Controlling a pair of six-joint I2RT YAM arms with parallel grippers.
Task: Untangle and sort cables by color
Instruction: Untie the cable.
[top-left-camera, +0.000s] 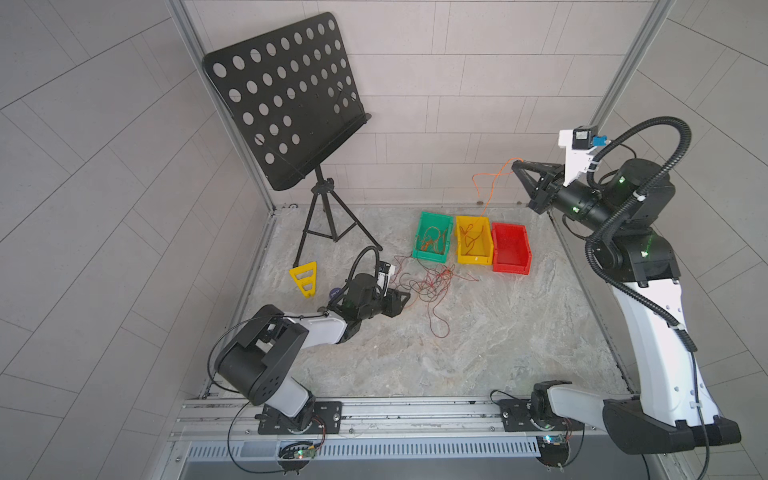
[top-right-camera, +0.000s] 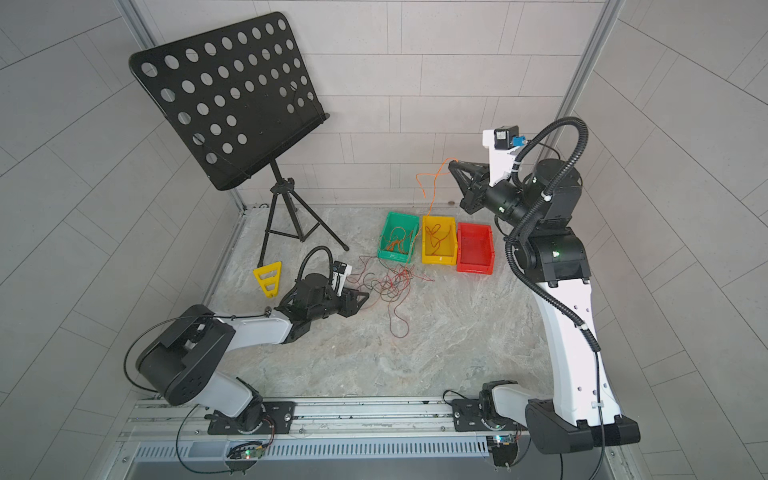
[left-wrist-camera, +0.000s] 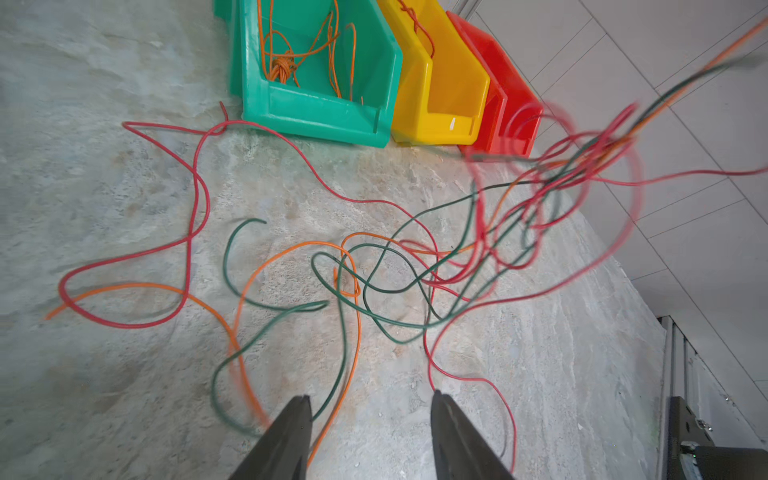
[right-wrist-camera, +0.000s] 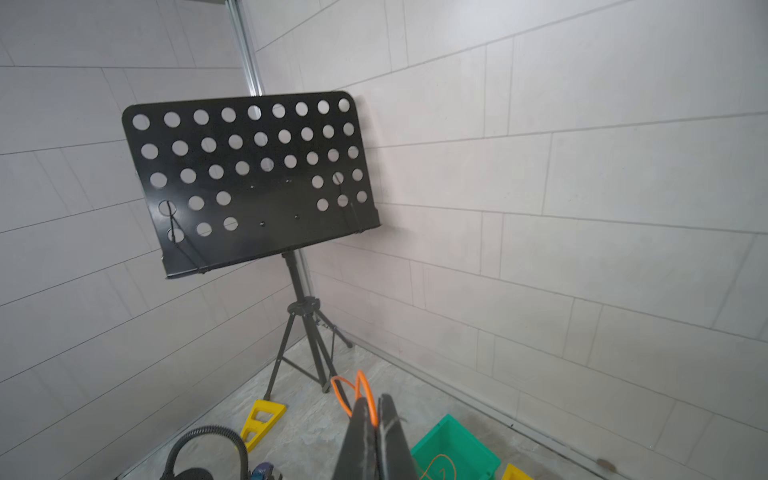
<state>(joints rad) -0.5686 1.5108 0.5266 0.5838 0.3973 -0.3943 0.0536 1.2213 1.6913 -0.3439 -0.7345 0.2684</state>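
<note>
**A:** Where do we stand on the orange cable (right-wrist-camera: 341, 397)?

**B:** We have it pinched in the right gripper (top-left-camera: 515, 163), jaws closed tight on it, raised high above the bins. Its lower run drops back towards the tangle (top-left-camera: 428, 286) on the table (top-left-camera: 498, 332), so we judge it isn't free yet.

**A:** And the left gripper (left-wrist-camera: 370, 397)?

**B:** Low, right beside the heap, jaws apart and gripping nothing. In the left wrist view an orange strand and a dark one pass just by one finger.

**A:** So how do we pull it clean?

**B:** Slowly. Several red and dark strands look lifted and blurred near the rising orange one, so a hard tug would probably drag the whole heap along. We should use the left gripper to hold the red and dark strands down near the crossing, then let the right one draw upward and away.

**A:** Where does it go?

**B:** The green bin (top-left-camera: 432, 255) already holds orange cables, and the yellow bin (top-left-camera: 471, 259) has a red one. We carry it over the green one and lower before letting go, so the tail doesn't fall across its neighbour.
</note>
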